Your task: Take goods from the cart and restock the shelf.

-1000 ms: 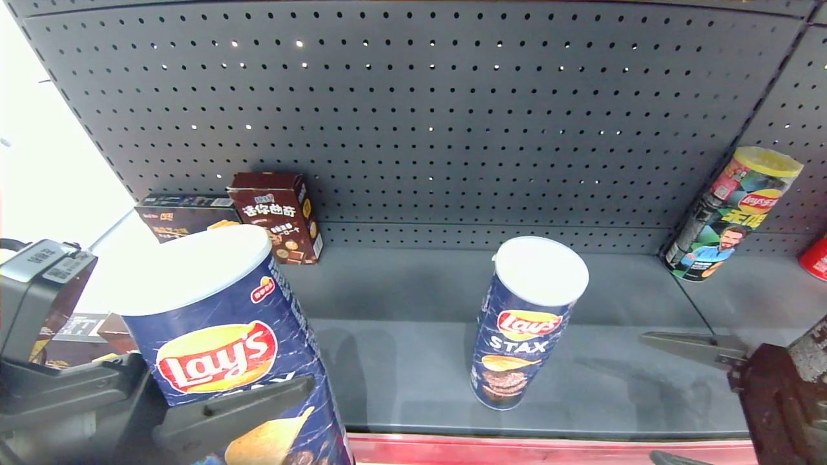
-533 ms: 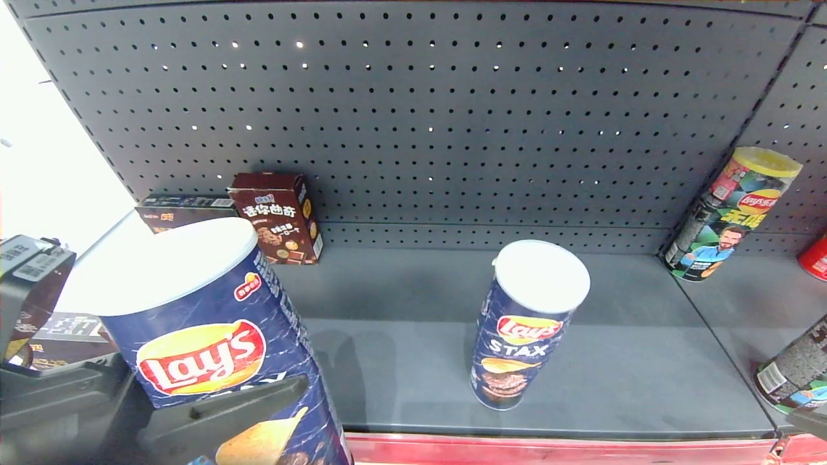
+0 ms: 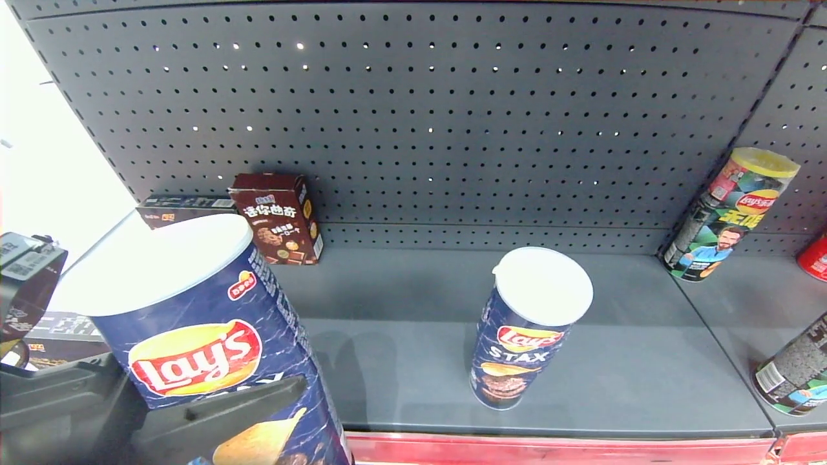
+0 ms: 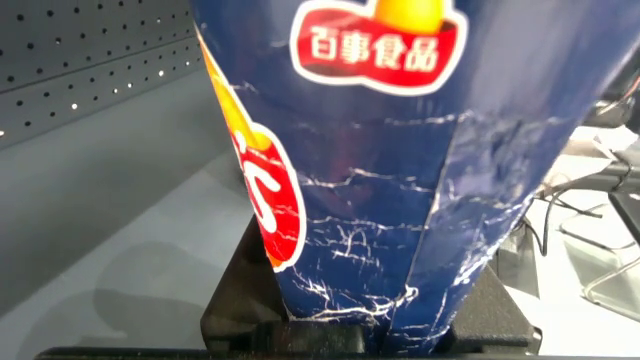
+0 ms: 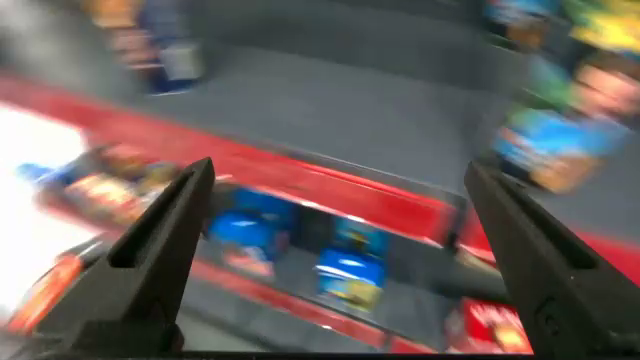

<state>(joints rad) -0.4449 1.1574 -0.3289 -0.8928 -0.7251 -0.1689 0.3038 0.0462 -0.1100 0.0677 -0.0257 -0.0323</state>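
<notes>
A blue chip can point(image 3: 194, 336) with a white lid is held upright at the lower left, in front of the shelf's front edge. My left gripper point(image 3: 213, 416) is shut on its lower body, with one dark finger point(image 3: 219, 413) across the can's front. The left wrist view shows the same can point(image 4: 400, 170) rising from the gripper base. A second blue can point(image 3: 526, 329) stands on the grey shelf board point(image 3: 400, 361) near the middle. My right gripper point(image 5: 350, 250) is open and holds nothing, with the red shelf edge point(image 5: 330, 190) beyond it in a blurred view.
A brown biscuit box point(image 3: 278, 216) stands at the back left beside a flat dark box point(image 3: 184, 210). A green-and-yellow can point(image 3: 730, 216) leans on the pegboard at the right; another can point(image 3: 791, 371) stands lower right. Bare board separates the boxes from the standing can.
My right gripper has drawn back out of the head view at the lower right. The left gripper with its can has risen slightly.
</notes>
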